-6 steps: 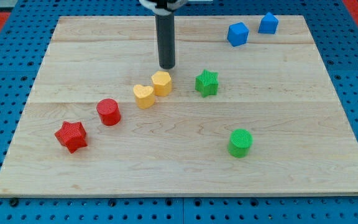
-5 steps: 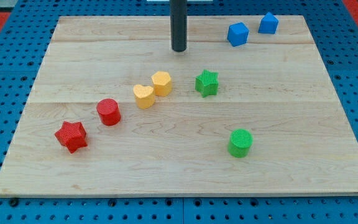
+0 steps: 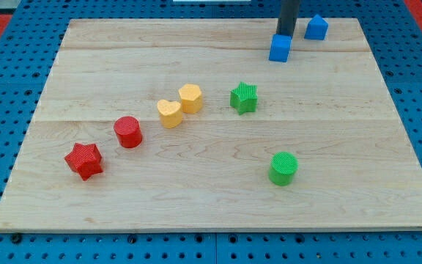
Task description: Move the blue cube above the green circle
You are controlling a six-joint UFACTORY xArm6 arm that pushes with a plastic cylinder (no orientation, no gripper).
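Note:
The blue cube (image 3: pixel 279 49) sits near the view's top right of the wooden board (image 3: pixel 86 213). My tip (image 3: pixel 285 35) is right behind it, at its top edge, touching or nearly touching it. The green circle (image 3: pixel 283 168) stands far below, toward the view's bottom right. The cube lies almost straight above the circle in the view, with a wide gap between them.
A second blue block (image 3: pixel 316 28) with a peaked top is just right of my tip. A green star (image 3: pixel 244 97), a yellow hexagon (image 3: pixel 190 97), a yellow heart (image 3: pixel 169 114), a red cylinder (image 3: pixel 128 132) and a red star (image 3: pixel 84 160) run diagonally to the lower left.
My tip has swept from above the yellow hexagon up and right to the blue cube's top edge. The cube has shifted slightly downward.

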